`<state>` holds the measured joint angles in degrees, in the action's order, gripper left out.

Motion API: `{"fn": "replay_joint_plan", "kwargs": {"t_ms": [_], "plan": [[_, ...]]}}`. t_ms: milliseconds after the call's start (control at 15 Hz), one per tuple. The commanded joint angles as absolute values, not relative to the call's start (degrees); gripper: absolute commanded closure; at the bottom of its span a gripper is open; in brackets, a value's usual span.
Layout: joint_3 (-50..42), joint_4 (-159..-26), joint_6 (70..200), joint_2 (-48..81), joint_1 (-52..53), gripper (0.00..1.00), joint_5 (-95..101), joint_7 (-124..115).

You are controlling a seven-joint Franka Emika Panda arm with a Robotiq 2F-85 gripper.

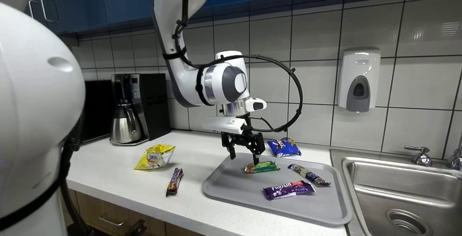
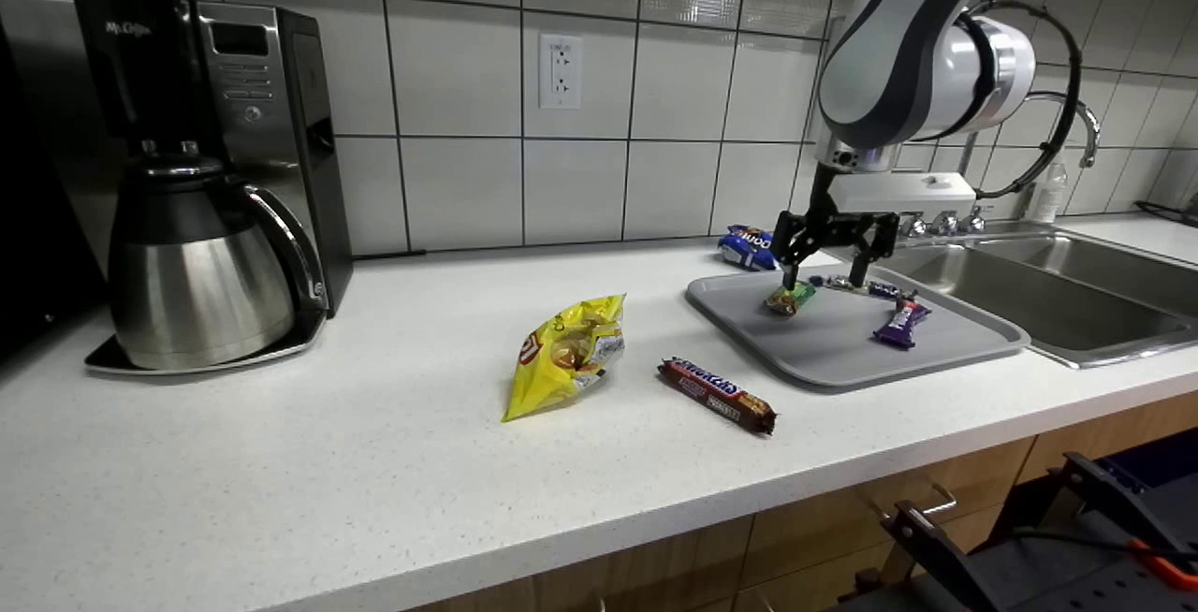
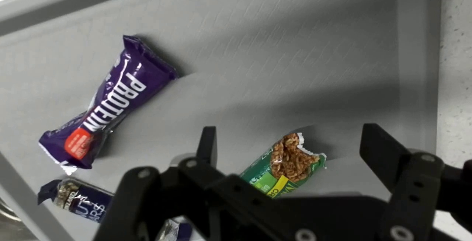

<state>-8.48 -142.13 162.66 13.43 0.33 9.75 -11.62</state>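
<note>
My gripper (image 3: 290, 136) stands open above the grey tray (image 1: 234, 187), its fingers wide apart with nothing held. Below and between the fingers in the wrist view lies a green granola bar (image 3: 260, 176), partly hidden by the gripper body. In both exterior views the fingertips hover just over this bar; contact cannot be made out. A purple protein bar (image 3: 114, 99) rests on the same tray, nearer its front. Beside it lies a dark blue nut bar (image 1: 308, 174), partly covered by the gripper in the wrist view.
A blue snack bag (image 1: 284, 147) sits behind the tray against the tiled wall. On the white counter are a yellow bag (image 2: 562, 359) and a brown Snickers bar (image 2: 718, 394). A steel sink (image 1: 408, 192) borders the tray; a coffee maker (image 2: 201, 294) stands at the far end.
</note>
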Motion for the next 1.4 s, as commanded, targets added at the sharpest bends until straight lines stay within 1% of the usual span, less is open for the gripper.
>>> {"fn": "replay_joint_plan", "kwargs": {"t_ms": [0, 600, 1333], "plan": [[-10.6, -136.9, 159.9, 17.5, 2.7, 0.00, 11.1, -16.0], [-14.4, -128.8, 156.5, 24.9, 6.9, 0.00, 10.4, -22.7], [-17.3, -123.5, 153.1, 28.7, 9.2, 0.00, 9.6, -30.5]]}}
